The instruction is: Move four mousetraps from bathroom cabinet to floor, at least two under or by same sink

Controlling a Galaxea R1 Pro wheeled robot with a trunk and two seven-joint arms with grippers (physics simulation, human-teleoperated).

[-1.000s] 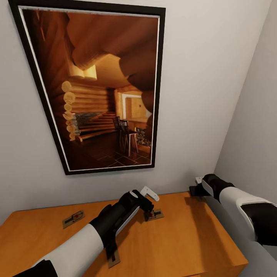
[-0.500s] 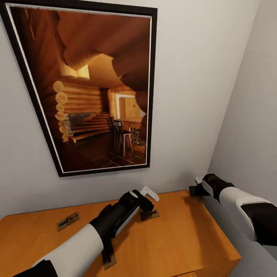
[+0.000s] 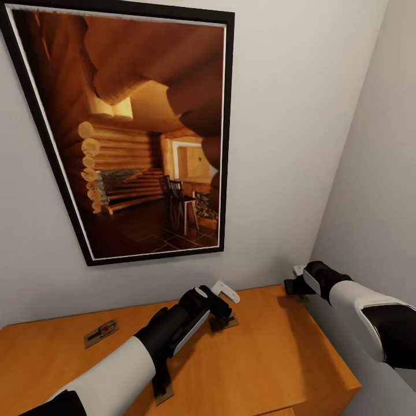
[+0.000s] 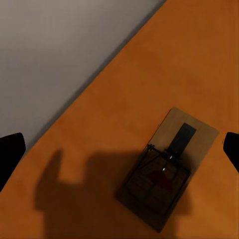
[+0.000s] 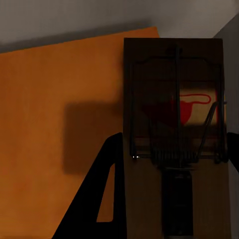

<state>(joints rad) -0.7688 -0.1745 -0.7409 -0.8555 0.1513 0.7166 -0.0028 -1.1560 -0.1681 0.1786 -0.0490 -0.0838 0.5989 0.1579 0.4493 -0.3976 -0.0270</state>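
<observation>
Left gripper [image 4: 119, 149] fingers wide apart above tan flat mousetrap [image 4: 167, 172] on orange-brown wooden cabinet [image 3: 271, 358], right gripper [image 5: 174, 164] clamped on second trap [image 5: 174, 124], third trap [image 3: 101, 332] near wall, whole head view shifted slightly since earlier.

Home room, framed picture [image 3: 133, 133], wooden cabinet [image 3: 271, 358]

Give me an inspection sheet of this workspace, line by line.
Surface: orange-brown cabinet top, smooth, in a wall corner.
Job's things: one mousetrap lies flat at the far left; a second mousetrap sits below the left pincer; a third trap is partly under the left forearm; a fourth trap is between the right pincer's fingers.
Clutter: nothing seen.
Grippers: left pincer open above its trap; right pincer at the corner, closure unclear.
Cables: nothing seen.
Surroundings: framed picture on pale wall.
</observation>
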